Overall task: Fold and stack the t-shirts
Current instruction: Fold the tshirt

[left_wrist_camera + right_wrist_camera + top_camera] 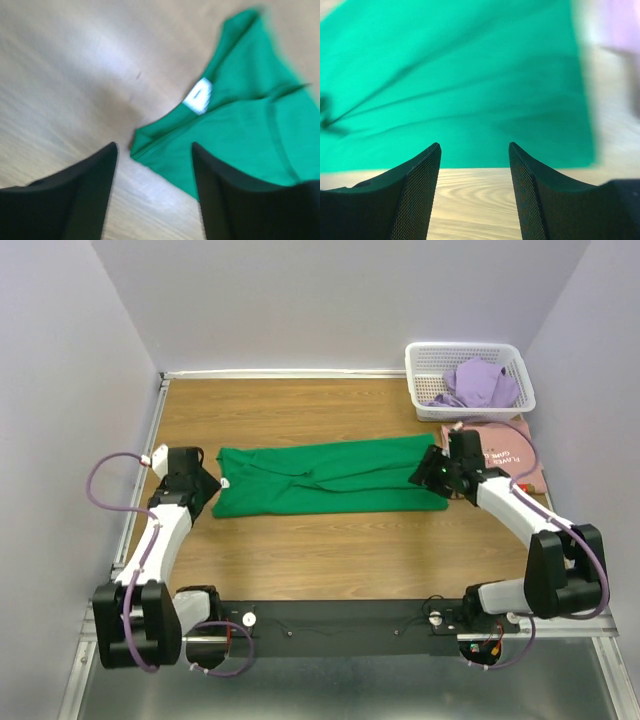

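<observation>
Wooden bench (300, 560) carried the green shirt (320, 480) flat mid-bench; left gripper (207, 487) and right gripper (428, 477) hovered at either end, jaws parted (nothing held), apparently poised to fold.

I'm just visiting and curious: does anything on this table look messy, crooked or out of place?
Nothing looks damaged. The green t-shirt lies as a long band across the middle of the table, creased and slightly askew. The purple t-shirt sits crumpled in the white basket, not yet folded.
</observation>
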`<move>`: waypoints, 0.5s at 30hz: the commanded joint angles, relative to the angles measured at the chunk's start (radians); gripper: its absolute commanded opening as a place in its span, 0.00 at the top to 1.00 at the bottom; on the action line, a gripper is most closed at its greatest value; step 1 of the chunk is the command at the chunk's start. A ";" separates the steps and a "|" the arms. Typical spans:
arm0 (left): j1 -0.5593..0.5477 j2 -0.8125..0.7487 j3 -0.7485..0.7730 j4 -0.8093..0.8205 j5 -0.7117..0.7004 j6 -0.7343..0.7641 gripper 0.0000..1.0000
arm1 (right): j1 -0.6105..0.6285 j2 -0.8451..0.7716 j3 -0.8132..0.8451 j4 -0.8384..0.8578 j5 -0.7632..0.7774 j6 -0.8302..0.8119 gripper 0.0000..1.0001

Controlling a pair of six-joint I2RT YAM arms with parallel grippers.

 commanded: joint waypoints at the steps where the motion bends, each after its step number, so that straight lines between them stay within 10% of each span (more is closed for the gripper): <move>1: 0.007 -0.121 0.049 0.019 -0.041 0.131 0.24 | 0.136 0.048 0.092 -0.003 0.035 -0.056 0.36; 4: 0.004 -0.158 0.033 0.105 0.017 0.235 0.08 | 0.204 0.128 0.137 0.009 0.049 -0.079 0.31; 15: -0.258 -0.067 0.032 0.226 0.169 0.200 0.07 | 0.328 0.315 0.260 0.014 0.058 -0.008 0.23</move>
